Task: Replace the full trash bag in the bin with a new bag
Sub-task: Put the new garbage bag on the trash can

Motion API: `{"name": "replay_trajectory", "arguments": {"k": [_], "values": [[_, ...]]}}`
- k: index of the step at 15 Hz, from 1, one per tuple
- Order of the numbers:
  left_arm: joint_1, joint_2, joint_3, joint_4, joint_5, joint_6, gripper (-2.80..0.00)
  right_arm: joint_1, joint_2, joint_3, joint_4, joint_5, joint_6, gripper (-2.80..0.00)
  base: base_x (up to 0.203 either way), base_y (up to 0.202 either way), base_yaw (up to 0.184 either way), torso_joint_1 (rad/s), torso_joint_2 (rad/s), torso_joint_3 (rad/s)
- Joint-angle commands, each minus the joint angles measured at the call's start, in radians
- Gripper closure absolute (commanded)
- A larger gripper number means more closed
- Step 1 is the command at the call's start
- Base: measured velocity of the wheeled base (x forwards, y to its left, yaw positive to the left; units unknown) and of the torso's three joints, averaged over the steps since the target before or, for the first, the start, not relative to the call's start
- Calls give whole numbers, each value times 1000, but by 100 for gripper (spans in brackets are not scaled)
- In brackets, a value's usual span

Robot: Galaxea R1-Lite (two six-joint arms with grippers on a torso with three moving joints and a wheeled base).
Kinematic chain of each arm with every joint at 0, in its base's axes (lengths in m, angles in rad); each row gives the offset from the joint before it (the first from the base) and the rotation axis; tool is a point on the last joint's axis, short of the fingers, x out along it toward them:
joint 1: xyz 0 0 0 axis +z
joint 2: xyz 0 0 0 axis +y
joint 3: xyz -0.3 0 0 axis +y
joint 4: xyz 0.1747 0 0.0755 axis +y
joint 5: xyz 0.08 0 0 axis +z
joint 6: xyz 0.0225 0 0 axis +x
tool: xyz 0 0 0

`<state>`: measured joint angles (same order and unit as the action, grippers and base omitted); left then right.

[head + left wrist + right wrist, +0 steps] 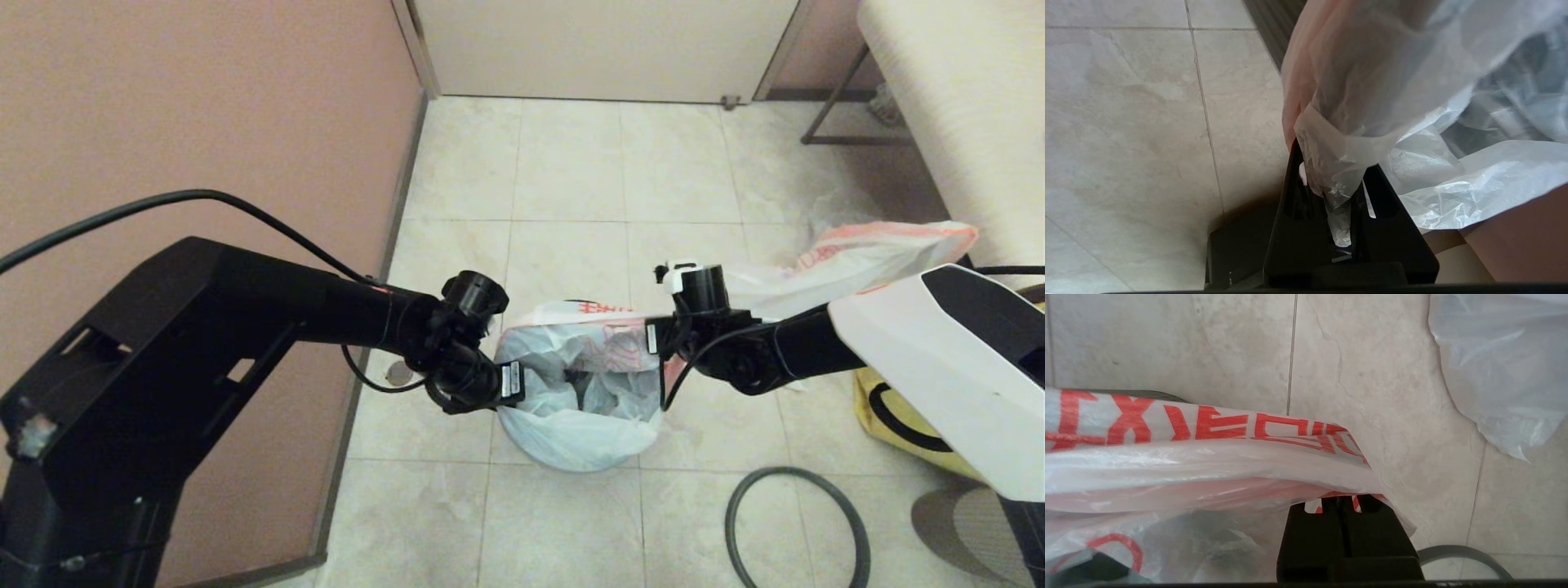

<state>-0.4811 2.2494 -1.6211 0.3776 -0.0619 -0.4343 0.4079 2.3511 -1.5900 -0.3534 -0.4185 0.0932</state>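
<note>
Both grippers, left and right, are pinching the bag mouth; grey ring, yellow bag and another bag are lying nearby.

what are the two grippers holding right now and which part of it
Both are shut on the full trash bag: the left gripper pinches a bunched edge at the mouth, the right gripper its red-printed mouth band on the opposite side.

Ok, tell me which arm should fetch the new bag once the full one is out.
Right, probably. The new bag lies on the floor on the robot's right, just beyond the right gripper. The left gripper is on the wall side. Both are shut on the full trash bag, which must go first.
</note>
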Motion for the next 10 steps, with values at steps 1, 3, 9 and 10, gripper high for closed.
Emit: {"name": "replay_trajectory", "arguments": {"k": [1,3,9,10], "values": [[-6,1,7,5,2,0,0,2,-13,2,-2,10,3,0,0,0,0,0,0,0],[-18,-5,26,4,2,7,0,3,-13,-4,-8,27,13,0,0,0,0,0,0,0],[-46,-20,70,0,-26,52,0,-8,11,-77,-55,88,34,0,0,0,0,0,0,0],[-53,-20,72,0,-27,55,0,-15,22,-90,-50,100,34,0,0,0,0,0,0,0]]}}
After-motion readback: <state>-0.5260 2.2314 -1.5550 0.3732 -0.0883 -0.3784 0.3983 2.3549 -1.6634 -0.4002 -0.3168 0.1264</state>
